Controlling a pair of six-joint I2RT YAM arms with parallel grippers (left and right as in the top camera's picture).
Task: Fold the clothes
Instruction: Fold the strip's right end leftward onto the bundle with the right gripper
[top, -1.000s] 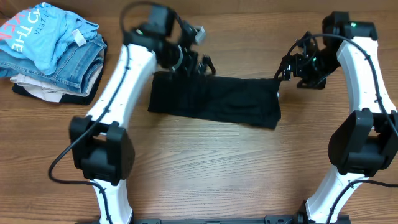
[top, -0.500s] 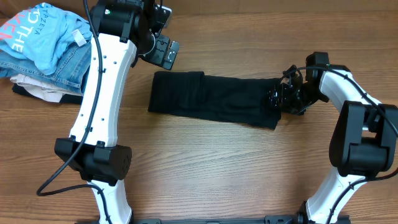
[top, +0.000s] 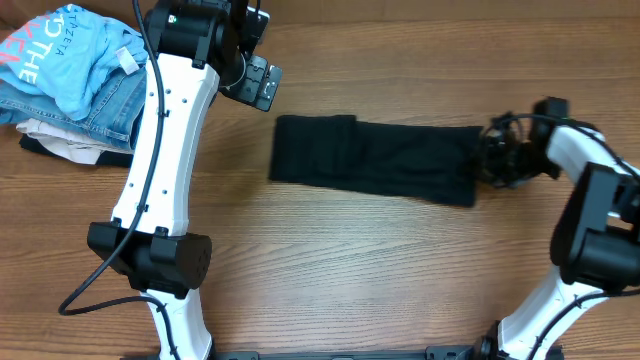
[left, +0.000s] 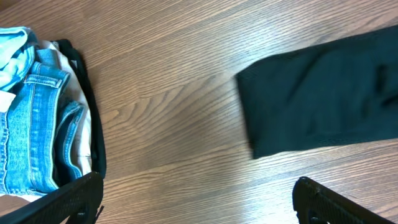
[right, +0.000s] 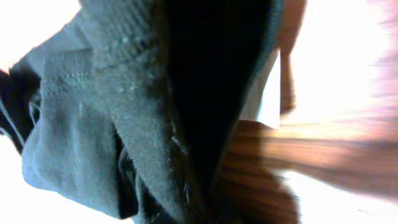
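A black garment (top: 375, 160) lies as a long folded strip across the middle of the wooden table (top: 330, 270). My right gripper (top: 490, 158) is shut on its right end, low at the table. The right wrist view is filled with bunched dark fabric (right: 124, 112) that hides the fingers. My left gripper (top: 258, 80) hangs open above the table, behind the garment's left end, holding nothing. In the left wrist view its two black fingers (left: 68, 199) stand wide apart over bare wood, with the garment's left end (left: 323, 106) to the upper right.
A pile of clothes (top: 80, 80) sits at the back left corner: a light blue printed shirt over jeans, beige and black items. The left wrist view shows its jeans (left: 37, 124) at the left edge.
My right gripper came down onto the garment's right end, shut on it and drew it right; the whole strip slid rightward. My left arm lifted away to the back left and stayed open.
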